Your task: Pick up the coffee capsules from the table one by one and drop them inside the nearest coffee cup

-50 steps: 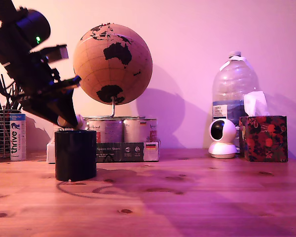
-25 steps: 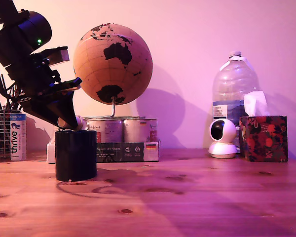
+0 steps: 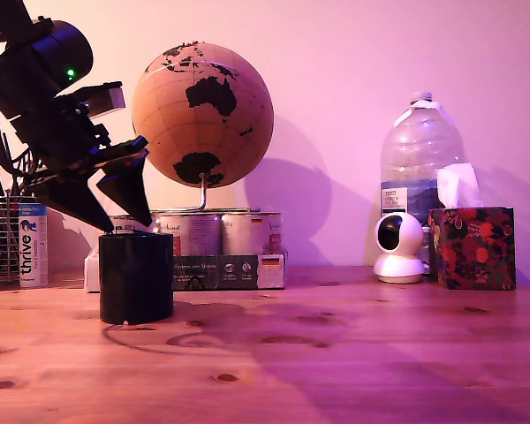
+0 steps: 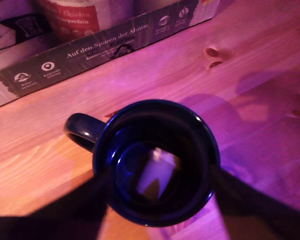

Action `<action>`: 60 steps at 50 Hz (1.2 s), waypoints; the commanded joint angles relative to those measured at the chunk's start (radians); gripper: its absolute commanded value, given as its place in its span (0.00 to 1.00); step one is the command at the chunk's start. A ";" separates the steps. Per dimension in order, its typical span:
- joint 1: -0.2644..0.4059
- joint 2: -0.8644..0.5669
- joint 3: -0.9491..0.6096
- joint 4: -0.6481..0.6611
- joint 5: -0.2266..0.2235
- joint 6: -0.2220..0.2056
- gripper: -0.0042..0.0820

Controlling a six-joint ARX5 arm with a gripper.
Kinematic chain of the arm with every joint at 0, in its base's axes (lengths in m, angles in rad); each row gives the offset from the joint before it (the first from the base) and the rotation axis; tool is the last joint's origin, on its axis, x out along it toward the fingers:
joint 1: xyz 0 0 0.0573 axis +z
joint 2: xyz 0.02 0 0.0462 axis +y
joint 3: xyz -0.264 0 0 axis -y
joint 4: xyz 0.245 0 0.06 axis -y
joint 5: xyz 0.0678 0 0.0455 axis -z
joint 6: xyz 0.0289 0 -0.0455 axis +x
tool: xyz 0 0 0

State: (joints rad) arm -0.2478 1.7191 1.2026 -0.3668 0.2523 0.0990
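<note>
Fingers (image 3: 115, 199) spread apart, empty, above the coffee cup (image 3: 136, 277) on the table (image 3: 336, 353).
We see only in the wrist view the cup's handle and the cream-white tapered coffee capsule (image 4: 157, 172) lying inside it; the exterior view hides both.

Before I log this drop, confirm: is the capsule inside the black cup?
Yes: the wrist view shows the cream-white capsule lying at the bottom of the black cup, with the gripper open above it.
</note>
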 commanded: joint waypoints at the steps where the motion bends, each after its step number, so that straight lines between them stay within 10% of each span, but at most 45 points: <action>1: 0.003 -0.004 0.017 -0.001 0.002 0.007 0.69; 15: 0.003 -0.071 0.017 -0.009 0.013 0.007 0.02; 60: 0.003 -0.767 -0.467 0.091 -0.057 -0.103 0.02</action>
State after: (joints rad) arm -0.2478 0.9752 0.8043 -0.2958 0.2047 0.0025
